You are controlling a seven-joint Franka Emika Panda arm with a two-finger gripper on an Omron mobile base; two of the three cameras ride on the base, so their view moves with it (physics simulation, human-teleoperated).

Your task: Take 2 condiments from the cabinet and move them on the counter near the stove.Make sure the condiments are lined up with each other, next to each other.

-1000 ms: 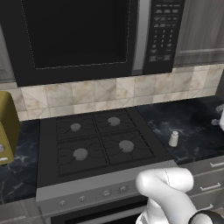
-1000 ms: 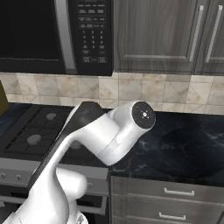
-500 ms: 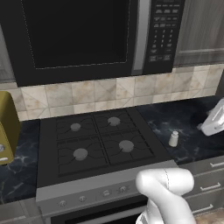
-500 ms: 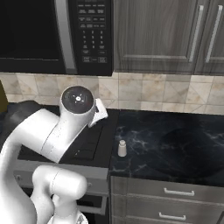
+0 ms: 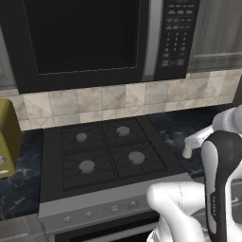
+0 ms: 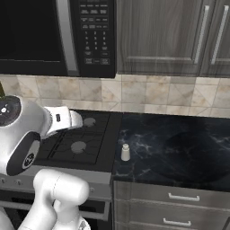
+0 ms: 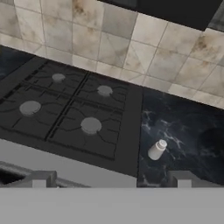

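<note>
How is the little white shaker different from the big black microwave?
The shaker is small and pale; the microwave is big and black. The shaker stands on the counter beside the stove; the microwave hangs above the stove. The microwave has buttons; the shaker has none. Both are upright.

Arm was folded back close over the base, elbow raised, forearm reaching forward. Gripper [image 7: 111,183] pointed down and forward, fingertips [image 7: 38,180] spread wide apart, nothing between them.
</note>
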